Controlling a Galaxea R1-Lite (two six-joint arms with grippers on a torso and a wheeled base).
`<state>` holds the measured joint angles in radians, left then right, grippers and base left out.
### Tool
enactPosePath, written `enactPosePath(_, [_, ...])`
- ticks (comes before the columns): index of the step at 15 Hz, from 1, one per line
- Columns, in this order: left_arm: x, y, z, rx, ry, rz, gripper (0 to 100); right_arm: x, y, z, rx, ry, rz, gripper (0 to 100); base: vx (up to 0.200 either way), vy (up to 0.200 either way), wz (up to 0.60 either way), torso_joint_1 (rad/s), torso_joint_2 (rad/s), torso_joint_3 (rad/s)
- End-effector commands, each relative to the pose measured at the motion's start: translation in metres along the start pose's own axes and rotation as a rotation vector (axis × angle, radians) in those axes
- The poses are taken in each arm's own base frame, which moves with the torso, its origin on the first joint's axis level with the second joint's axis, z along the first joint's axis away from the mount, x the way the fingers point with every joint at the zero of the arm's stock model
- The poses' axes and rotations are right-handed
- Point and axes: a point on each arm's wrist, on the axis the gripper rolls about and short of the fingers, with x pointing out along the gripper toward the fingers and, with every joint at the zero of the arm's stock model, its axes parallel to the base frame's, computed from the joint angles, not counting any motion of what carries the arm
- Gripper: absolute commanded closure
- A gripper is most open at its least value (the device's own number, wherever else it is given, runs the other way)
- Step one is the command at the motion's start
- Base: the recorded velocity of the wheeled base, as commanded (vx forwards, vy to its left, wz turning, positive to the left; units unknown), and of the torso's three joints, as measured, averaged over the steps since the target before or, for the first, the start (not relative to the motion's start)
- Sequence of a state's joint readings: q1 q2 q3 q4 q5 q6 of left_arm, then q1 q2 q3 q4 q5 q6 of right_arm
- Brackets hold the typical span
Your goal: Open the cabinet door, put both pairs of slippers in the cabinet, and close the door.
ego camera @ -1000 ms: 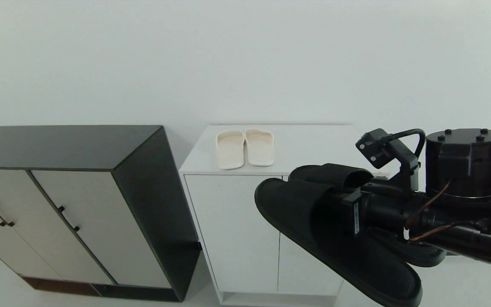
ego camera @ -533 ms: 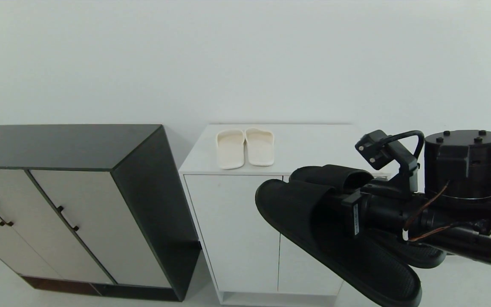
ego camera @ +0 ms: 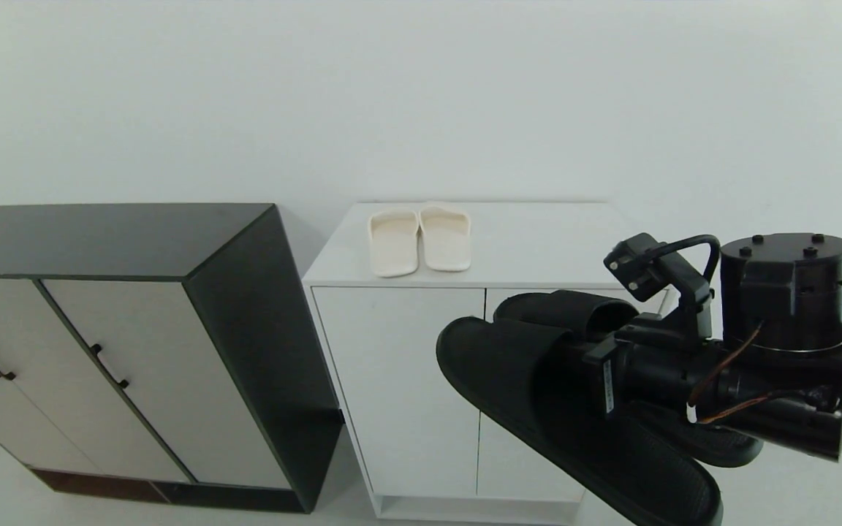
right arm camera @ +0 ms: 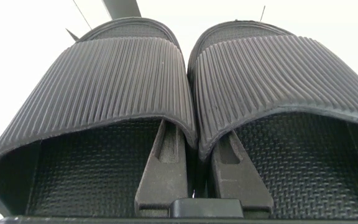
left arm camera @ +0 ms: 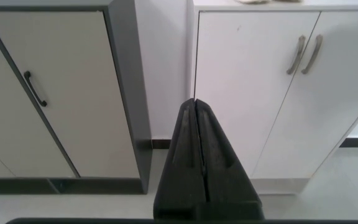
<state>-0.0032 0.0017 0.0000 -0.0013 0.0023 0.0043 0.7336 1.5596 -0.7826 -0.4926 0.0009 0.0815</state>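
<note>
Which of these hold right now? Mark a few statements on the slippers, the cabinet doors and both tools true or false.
1. The black ribbed slippers are held as a pair by the right tool, one finger under each strap. True.
2. The cream moulded slippers lie inside the white two-door cabinet. False: they lie side by side on its top.
3. The white two-door cabinet's doors stand open. False: both are shut.
4. The left tool is shut and holds nothing. True.
</note>
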Motion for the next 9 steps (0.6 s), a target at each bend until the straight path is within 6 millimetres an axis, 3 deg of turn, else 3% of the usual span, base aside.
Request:
enactPosePath(1, [0.0001, 0.0, 0.0001, 0.0, 0.001, 0.001, 100, 0.0013, 0.001, -0.0026, -0.001, 0.01, 0.004, 100, 0.0, 0.0, 0.0, -0.212, 0.53, 0.295])
enactPosePath(5, [0.0001, 0.0, 0.0001, 0.002, 0.001, -0.001, 100, 0.0027, 0.0035, -0.0072, -0.011, 0.028, 0.011, 100, 0.0, 0.0, 0.0, -0.216, 0.53, 0.31])
enactPosePath(6, [0.0001, 0.0, 0.0001, 0.002, 0.001, -0.001, 0, 0.0024, 0.0054, -0.0096, -0.03, 0.036, 0.018, 100, 0.0, 0.0, 0.0, -0.222, 0.53, 0.315])
enactPosePath(9, [0.0, 0.0001, 0.0, 0.005, 0.0, 0.004, 0, 0.0014, 0.0056, -0.0112, -0.041, 0.041, 0.02, 100, 0.0, 0.0, 0.0, -0.203, 0.51, 0.31])
